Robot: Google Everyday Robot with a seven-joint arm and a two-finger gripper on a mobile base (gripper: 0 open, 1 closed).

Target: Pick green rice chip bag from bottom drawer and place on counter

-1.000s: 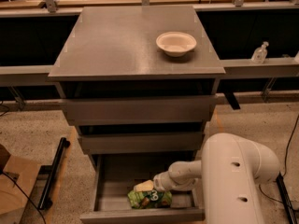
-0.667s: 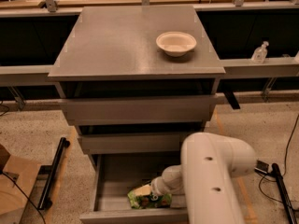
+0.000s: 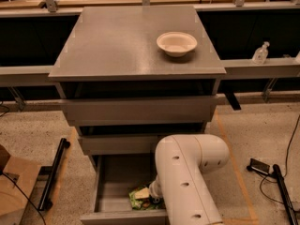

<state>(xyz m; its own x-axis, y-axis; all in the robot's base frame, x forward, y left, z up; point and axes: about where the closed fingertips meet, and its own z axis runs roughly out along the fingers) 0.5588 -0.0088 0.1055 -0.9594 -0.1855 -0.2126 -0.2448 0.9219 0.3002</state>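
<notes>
The green rice chip bag (image 3: 139, 198) lies on the floor of the open bottom drawer (image 3: 116, 179), near its front panel. My gripper (image 3: 151, 194) is down inside the drawer over the middle of the bag, mostly hidden behind my white arm (image 3: 187, 177). The arm covers the drawer's right half. I cannot tell whether the gripper touches the bag. The counter (image 3: 117, 41) is the grey metal top of the cabinet.
A white bowl (image 3: 176, 43) sits on the counter's right side. Two closed drawer fronts (image 3: 136, 110) are above the open drawer. A cardboard box (image 3: 11, 186) and a black bar (image 3: 52, 172) are on the floor at left. Cables and a black device (image 3: 259, 166) lie at right.
My arm has swung left over the drawer and now covers more of it. The bag has stayed in about the same spot on the drawer floor.
</notes>
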